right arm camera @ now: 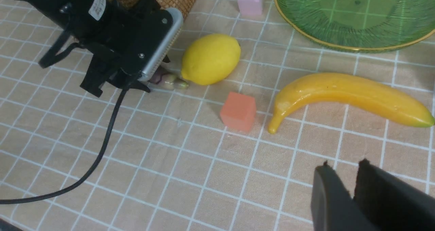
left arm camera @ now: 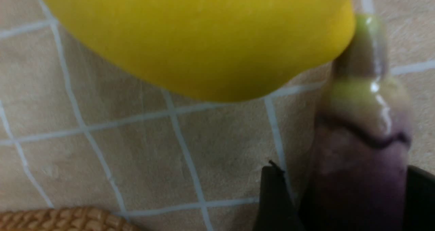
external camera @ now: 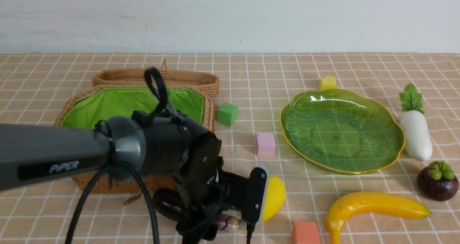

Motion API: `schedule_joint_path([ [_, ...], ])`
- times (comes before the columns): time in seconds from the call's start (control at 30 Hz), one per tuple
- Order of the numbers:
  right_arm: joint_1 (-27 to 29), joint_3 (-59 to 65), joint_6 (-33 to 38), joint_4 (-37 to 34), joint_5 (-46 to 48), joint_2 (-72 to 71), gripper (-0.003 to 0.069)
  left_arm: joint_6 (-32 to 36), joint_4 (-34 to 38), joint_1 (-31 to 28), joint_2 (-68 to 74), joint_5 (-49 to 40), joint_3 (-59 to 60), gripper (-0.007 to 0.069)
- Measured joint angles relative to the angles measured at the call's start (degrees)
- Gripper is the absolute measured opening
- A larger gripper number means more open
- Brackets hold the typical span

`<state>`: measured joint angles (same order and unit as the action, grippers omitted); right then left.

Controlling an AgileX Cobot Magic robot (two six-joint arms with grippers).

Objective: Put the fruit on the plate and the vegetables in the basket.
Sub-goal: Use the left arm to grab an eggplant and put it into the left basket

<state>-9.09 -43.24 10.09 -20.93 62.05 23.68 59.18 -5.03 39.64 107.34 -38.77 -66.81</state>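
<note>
My left gripper [left arm camera: 345, 176] is low on the cloth in front of the basket [external camera: 122, 102]. Its jaws stand around the dark purple eggplant [left arm camera: 360, 156], with a thin gap showing at one finger. The eggplant [external camera: 169, 204] lies on the cloth, its stem end touching the lemon [external camera: 275, 197]. In the front view the wrist partly hides the fingers. The banana [external camera: 373, 206], mangosteen [external camera: 437, 181] and white radish [external camera: 415, 134] lie around the green plate [external camera: 341, 129], which holds nothing. My right gripper [right arm camera: 344, 164] hovers near the banana [right arm camera: 350, 95], with a narrow gap and nothing between its fingers.
Foam cubes are scattered about: green [external camera: 227, 113] beside the basket, pink [external camera: 265, 144] left of the plate, yellow [external camera: 327, 82] behind it, orange [external camera: 305, 233] between lemon and banana. The left arm's cable [right arm camera: 102, 149] trails over the cloth. A white wall stands behind.
</note>
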Motion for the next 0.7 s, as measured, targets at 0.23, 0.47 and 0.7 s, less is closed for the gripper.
schedule_joint_path([
  [0.23,0.0,0.0,0.1,-0.1,0.0,0.0,0.0144,-5.4,-2.0,0.0,0.1,-4.0,-0.1,0.0316],
  [0.47,0.0,0.0,0.2,-0.1,-0.1,0.0,0.0144,-5.3,1.1,0.0,-5.1,-11.0,-0.1,0.0316],
  [0.7,0.0,0.0,0.2,-0.1,-0.5,0.0,0.0144,-5.9,-0.7,0.0,-21.2,-10.6,-0.6,0.0316],
])
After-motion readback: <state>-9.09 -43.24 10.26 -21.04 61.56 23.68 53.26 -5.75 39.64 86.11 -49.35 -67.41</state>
